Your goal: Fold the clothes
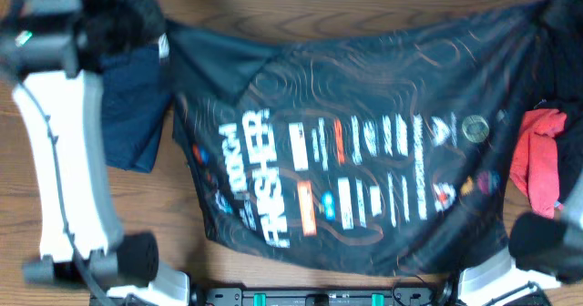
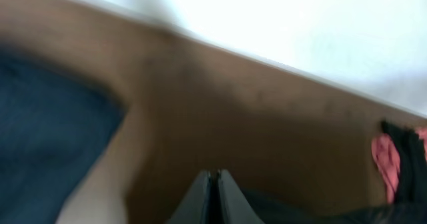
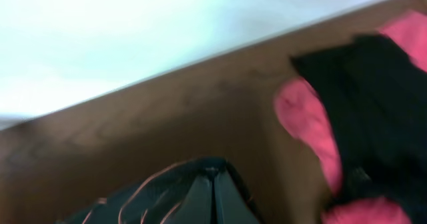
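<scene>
Across the middle of the wooden table (image 1: 319, 10), spread wide with the print facing up: black jersey (image 1: 364, 151), thin orange contour lines all over the cloth, white block lettering and small coloured logos in rows. Reaches from close by the end of the left arm (image 1: 59, 151) almost to the right edge of the overhead view, upper edge dipping in a shallow curve between its two upper corners. Just beside its left edge, partly hidden by that arm: navy garment (image 1: 132, 115), plain, lying on the wood. Near the right edge, against the jersey: coral-red piece (image 1: 539, 156), crumpled, with more black cloth (image 1: 557, 69) around it. Fingers of the left gripper (image 2: 215, 177) pressed tight together. Bare wood behind the tips in the left wrist view, dark cloth close against one finger lower down — cannot tell whether any of it is pinched. Navy cloth off to that view's left, a scrap of coral and black at its far right. Fingers of the right gripper (image 3: 213, 177) closed as well — black fabric with orange lines bunched round the tips, clamped there. Beyond, in the right wrist view, coral cloth with black lying over it. Both wrist views blurred.
</scene>
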`<state>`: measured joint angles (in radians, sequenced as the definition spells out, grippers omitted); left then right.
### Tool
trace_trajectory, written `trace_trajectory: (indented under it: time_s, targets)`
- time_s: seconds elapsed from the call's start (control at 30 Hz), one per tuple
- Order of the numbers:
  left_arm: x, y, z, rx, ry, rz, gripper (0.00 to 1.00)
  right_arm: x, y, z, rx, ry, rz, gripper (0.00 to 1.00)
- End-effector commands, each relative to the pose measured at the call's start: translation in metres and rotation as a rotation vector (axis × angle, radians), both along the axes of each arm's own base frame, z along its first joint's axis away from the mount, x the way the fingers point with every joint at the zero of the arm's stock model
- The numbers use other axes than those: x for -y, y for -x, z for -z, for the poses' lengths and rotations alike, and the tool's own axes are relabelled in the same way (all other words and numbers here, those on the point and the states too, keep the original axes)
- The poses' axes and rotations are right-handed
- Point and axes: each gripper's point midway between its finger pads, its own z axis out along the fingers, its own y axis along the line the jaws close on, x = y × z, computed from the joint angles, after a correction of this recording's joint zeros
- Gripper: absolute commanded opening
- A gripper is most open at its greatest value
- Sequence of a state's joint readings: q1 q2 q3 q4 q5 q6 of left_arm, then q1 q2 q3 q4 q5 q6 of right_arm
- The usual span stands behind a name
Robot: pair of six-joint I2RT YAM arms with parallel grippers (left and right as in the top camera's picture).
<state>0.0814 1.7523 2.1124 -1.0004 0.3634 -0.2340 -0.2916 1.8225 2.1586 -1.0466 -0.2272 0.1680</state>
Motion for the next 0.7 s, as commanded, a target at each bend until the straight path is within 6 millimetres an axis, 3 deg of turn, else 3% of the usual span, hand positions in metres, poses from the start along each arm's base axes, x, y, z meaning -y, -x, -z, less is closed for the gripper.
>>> trace_trajectory:
  time_s: [0.0,0.1,0.17,0.27,0.37,0.43,0.5,0.6,0.67]
  targets:
    - [0.006,-0.033,-0.02,0.144,0.005,0.03,0.06,-0.01,-0.027,-0.007,0.08,-0.042,0.008,0.01]
    - [0.003,-0.065,-0.072,0.379,0.071,-0.021,0.06,-0.002,-0.046,-0.037,0.223,-0.11,0.077,0.01]
    - [-0.001,-0.071,-0.112,0.521,0.12,-0.048,0.06,0.005,-0.047,-0.063,0.308,-0.126,0.104,0.01]
    - [-0.004,-0.064,-0.184,0.742,0.22,-0.047,0.06,0.019,-0.039,-0.105,0.418,-0.112,0.13,0.01]
    - [0.0,-0.038,-0.244,0.921,0.249,0.052,0.06,0.036,-0.018,-0.142,0.492,-0.086,0.166,0.01]
    - [0.002,-0.023,-0.257,0.936,0.248,0.097,0.06,0.044,-0.004,-0.154,0.498,-0.066,0.184,0.01]
    - [0.006,-0.011,-0.258,0.918,0.231,0.163,0.06,0.049,0.008,-0.154,0.473,-0.033,0.193,0.01]
    - [0.021,0.007,-0.239,0.813,0.261,0.326,0.06,0.068,0.029,-0.125,0.339,-0.001,0.292,0.01]
    - [0.032,0.018,-0.209,0.672,0.306,0.429,0.06,0.078,0.043,-0.094,0.208,0.001,0.36,0.01]
